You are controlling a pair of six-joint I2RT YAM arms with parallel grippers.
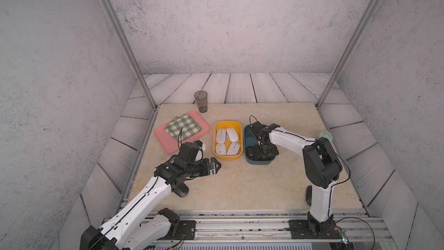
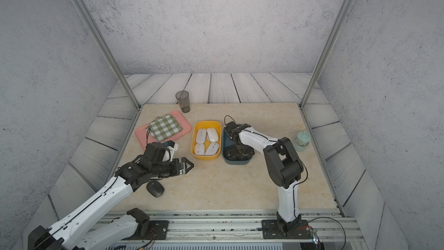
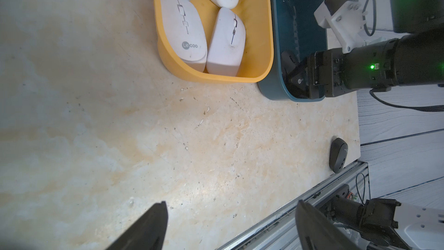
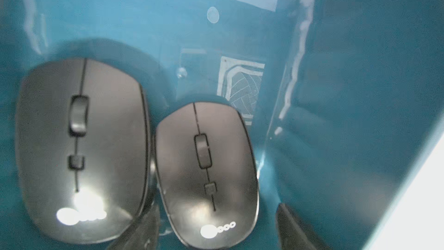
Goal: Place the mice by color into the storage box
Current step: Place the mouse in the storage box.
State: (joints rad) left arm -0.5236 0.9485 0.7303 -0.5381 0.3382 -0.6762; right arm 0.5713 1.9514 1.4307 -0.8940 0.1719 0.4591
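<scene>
Black mice (image 4: 206, 171) belong in the blue box (image 1: 258, 161), so the right end effector (image 4: 217, 206) hangs released there; the left end effector (image 3: 231, 202) gapes empty.

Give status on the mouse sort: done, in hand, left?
Done: four white mice lie in the yellow box; at least two black mice lie in the teal box. In hand: nothing gripped; the right pincer stands open astride one of them inside it, the left pincer open above bare table. Left: one black mouse beside the left arm, another by the right arm.
</scene>
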